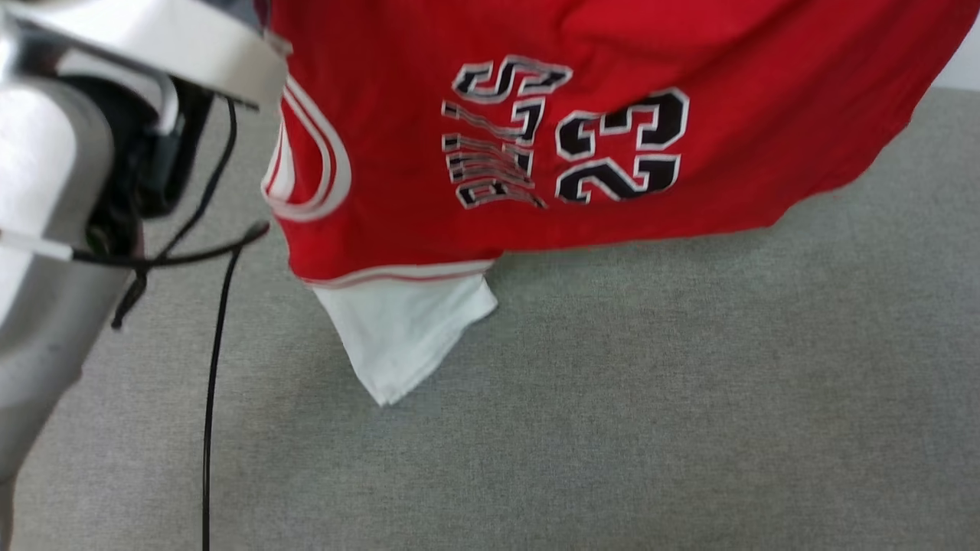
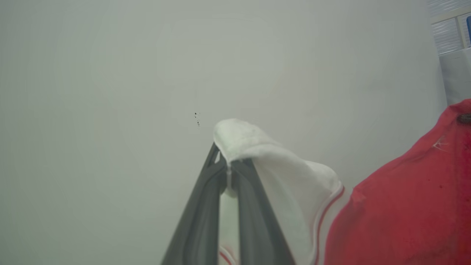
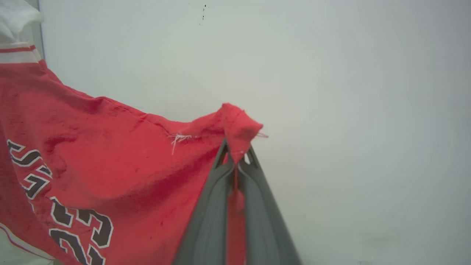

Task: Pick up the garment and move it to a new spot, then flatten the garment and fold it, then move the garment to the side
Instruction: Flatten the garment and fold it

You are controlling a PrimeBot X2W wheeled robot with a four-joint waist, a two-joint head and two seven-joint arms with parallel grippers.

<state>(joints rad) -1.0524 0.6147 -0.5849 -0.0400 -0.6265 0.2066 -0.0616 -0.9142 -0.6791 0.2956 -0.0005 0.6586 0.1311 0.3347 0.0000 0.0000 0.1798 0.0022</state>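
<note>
While both hands pinch it at opposite ends, the red short-sleeved T-shirt with white sleeves [image 1: 766, 138] hangs spread out in the air above the far part of the grey woven-cloth surface [image 1: 651, 428], its width running from the left side almost to the far right corner. In the head view its front faces the camera, turned sideways, with black, white-edged lettering and the black number 23 [image 1: 620, 145] across the chest. The red-and-white striped collar [image 1: 314, 172] lies at the shirt's left end. One white fabric sleeve [image 1: 402, 337] droops below the red body toward the surface; whether its tip touches the cloth cannot be told.

The left hand [image 2: 229, 165] has its two long dark fingers pressed together on a fold of the other white sleeve, which bunches over the fingertips before a plain pale wall [image 2: 110, 92]. The right hand [image 3: 235, 156] is likewise clamped, its fingers closed on a bunched corner of red fabric, with the shirt sagging away to the left of the right wrist view.

A pale metal forearm [image 1: 46, 229] stands at the head view's left edge, and a thin black cable [image 1: 208, 398] hangs down from it over the surface.
</note>
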